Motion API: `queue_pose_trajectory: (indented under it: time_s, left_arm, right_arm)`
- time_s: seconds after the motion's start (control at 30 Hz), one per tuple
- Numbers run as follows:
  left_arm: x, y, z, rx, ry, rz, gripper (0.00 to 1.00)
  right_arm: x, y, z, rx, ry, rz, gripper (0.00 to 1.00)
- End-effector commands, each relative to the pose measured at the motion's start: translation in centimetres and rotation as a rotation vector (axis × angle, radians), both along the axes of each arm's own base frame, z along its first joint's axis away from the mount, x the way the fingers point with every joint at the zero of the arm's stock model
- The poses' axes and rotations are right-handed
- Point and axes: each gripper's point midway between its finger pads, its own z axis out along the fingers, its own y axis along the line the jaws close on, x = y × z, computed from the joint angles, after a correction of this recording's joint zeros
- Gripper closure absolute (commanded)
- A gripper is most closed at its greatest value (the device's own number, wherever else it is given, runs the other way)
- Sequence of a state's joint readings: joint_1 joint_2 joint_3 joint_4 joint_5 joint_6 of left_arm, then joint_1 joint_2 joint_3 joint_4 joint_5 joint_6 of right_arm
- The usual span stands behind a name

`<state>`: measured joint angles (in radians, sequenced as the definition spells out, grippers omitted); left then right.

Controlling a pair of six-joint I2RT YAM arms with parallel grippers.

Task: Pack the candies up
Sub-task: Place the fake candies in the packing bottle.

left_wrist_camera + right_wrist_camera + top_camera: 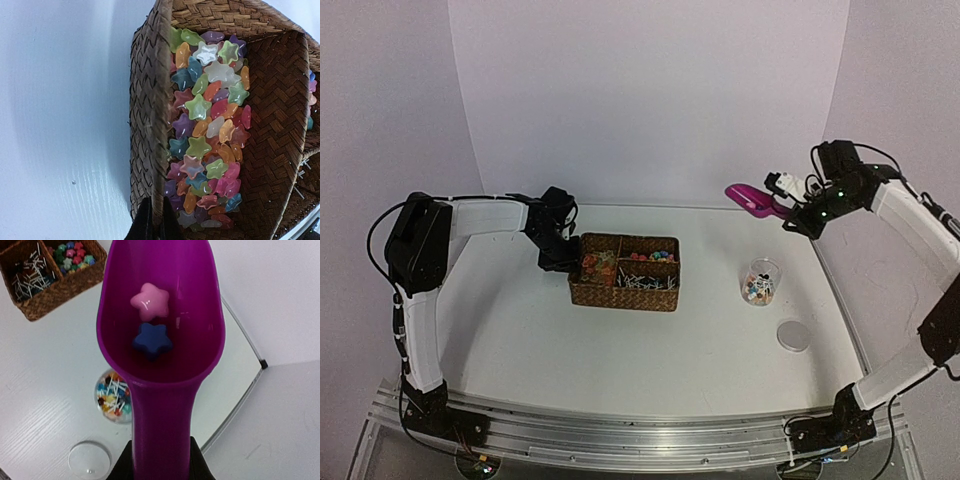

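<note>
My right gripper point(161, 464) clasps a magenta plastic scoop point(160, 405) carrying pink and blue star-shaped candies point(150, 301); my left gripper point(156, 226) pinches the wall of a brown woven basket point(149, 125).

Light is bright and even, shadows soft, with glints on candies point(198, 106).

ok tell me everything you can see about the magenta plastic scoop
The magenta plastic scoop looks glossy and moulded in one piece: a deep rounded bowl narrowing into a thick handle. The right gripper clamps the handle from both sides and holds the scoop in the air at the right rear, bowl facing up. A pink star-shaped candy and a dark blue star-shaped candy lie in the bowl, touching each other. Nothing else touches it.
</note>
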<state>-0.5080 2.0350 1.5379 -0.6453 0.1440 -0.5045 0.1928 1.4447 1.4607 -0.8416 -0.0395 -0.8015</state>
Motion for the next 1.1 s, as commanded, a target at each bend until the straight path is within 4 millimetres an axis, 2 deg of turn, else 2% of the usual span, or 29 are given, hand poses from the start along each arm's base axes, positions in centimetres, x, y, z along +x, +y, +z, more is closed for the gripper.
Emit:
queue_pose_trajectory:
  time_s: [0.0,0.1,0.23,0.43,0.7,1.07]
  left_arm:
    - [-0.7,0.8,-1.5,-0.002,0.074,0.042,1.0]
    - [-0.8,0.8,-1.7,-0.002,0.081,0.042,1.0]
    - [-1.0,0.8,-2.1,-0.005,0.093,0.044,1.0]
    - [-1.1,0.7,-2.2,-0.006,0.098,0.045,1.0]
    - [-1.0,0.8,-2.3,-0.004,0.101,0.047,1.0]
    - [-1.1,0.8,-2.4,-0.006,0.104,0.05,1.0]
  right_arm:
    - [-3.0,-3.5,-0.8,-0.063,0.003,-0.038,1.0]
    - [-4.6,-6.1,-2.8,-0.139,0.057,-0.082,1.0]
    - [-6.0,-8.1,-5.4,-0.243,0.113,-0.09,1.0]
    - [-6.2,-9.9,-6.5,-0.378,0.147,-0.073,1.0]
    - [-6.7,-11.0,-7.1,-0.496,0.221,0.017,1.0]
    - [-5.1,-10.3,-7.0,-0.598,0.225,0.065,1.0]
